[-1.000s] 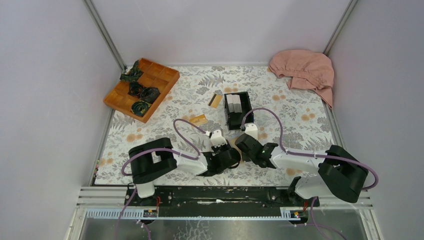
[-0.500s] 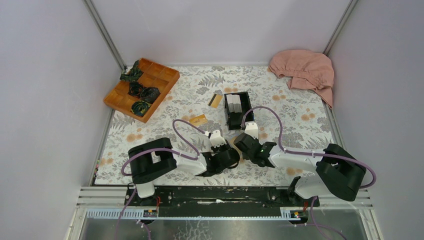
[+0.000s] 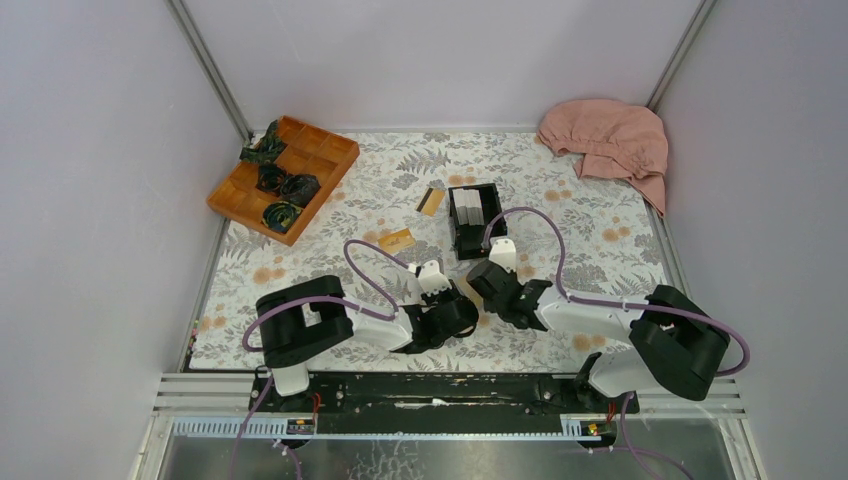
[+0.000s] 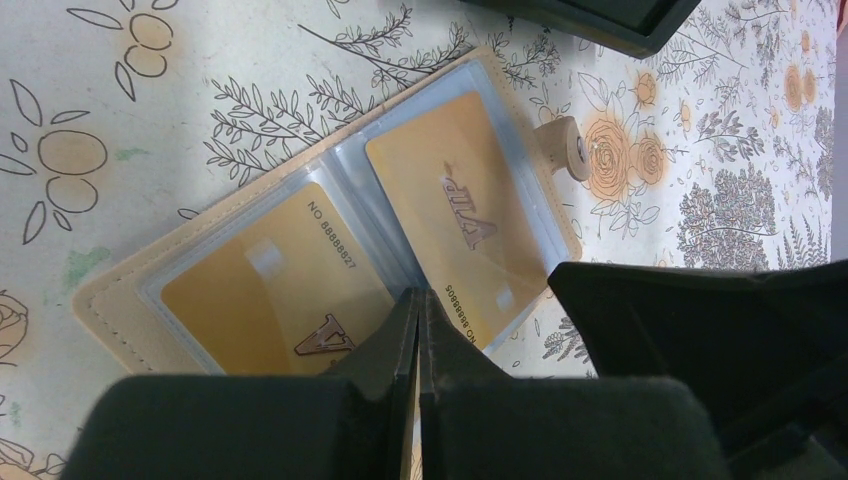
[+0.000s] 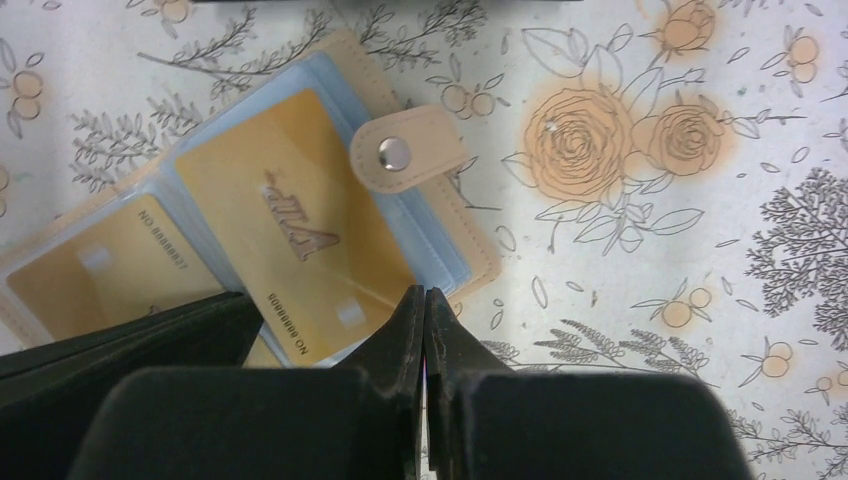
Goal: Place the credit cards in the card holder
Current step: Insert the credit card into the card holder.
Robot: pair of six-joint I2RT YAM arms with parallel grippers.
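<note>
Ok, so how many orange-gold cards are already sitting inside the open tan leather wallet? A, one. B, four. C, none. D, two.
D: the open tan leather wallet shows one flat orange-gold card and a second orange-gold card lying side by side inside it.

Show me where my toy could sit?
Bare tablecloth lies between the black box and pink cloth, also between the wooden tray and loose cards. Crowded mid-front: left hand and right hand bunch over the card holder.
</note>
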